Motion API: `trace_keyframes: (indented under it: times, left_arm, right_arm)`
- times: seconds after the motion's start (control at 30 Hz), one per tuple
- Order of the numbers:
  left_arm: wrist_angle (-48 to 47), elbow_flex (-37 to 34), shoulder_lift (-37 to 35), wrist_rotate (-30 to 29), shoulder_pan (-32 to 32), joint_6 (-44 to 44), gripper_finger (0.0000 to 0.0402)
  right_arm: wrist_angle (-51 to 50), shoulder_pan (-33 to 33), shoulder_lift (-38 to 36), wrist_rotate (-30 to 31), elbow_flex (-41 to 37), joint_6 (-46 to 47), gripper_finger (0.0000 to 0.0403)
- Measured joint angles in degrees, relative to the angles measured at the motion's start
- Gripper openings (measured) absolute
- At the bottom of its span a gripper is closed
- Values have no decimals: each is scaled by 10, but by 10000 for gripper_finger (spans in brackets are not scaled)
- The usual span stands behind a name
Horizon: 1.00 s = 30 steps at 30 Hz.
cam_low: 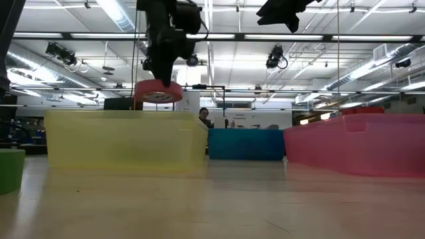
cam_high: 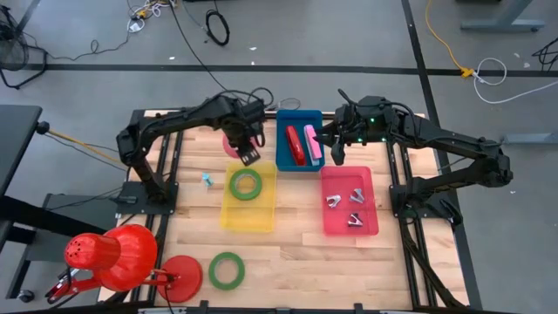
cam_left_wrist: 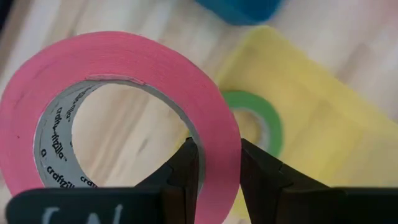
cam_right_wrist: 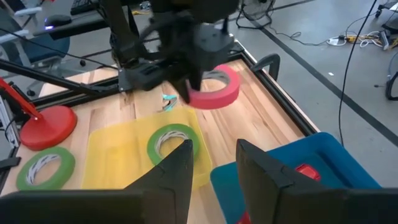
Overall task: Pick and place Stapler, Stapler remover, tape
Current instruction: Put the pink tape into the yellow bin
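From above, the left gripper [cam_high: 241, 146] holds a pink tape roll [cam_high: 232, 144] in the air just beyond the yellow bin [cam_high: 228, 214], which contains a green tape roll [cam_high: 246, 184]. The right gripper [cam_high: 335, 144] hangs over the blue bin's [cam_high: 282, 150] edge, beside a pink stapler [cam_high: 294, 144] lying lengthwise away from the front edge.

At table level, the pink roll [cam_low: 158, 91] lies flat, its hole vertical, above the yellow bin's [cam_low: 126, 139] rim.

The left wrist camera shows fingers [cam_left_wrist: 184, 171] pinching the roll's [cam_left_wrist: 124, 106] wall.

From the right wrist, its own fingers [cam_right_wrist: 177, 168] stand apart.
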Motion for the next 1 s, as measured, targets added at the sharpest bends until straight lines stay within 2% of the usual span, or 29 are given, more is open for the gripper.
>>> trace_keyframes:
  times: [0.4,0.8,1.0]
  left_arm:
    - [-41,3,0,3,-109,-19,99]
    - [-38,3,0,2,-208,-75,99]
    - [-10,-37,1,-2,-242,-114,99]
  right_arm:
    - [-12,0,0,0,0,-28,121]
    - [-12,0,0,-6,0,-36,121]
    - [-11,0,0,-6,0,-39,121]
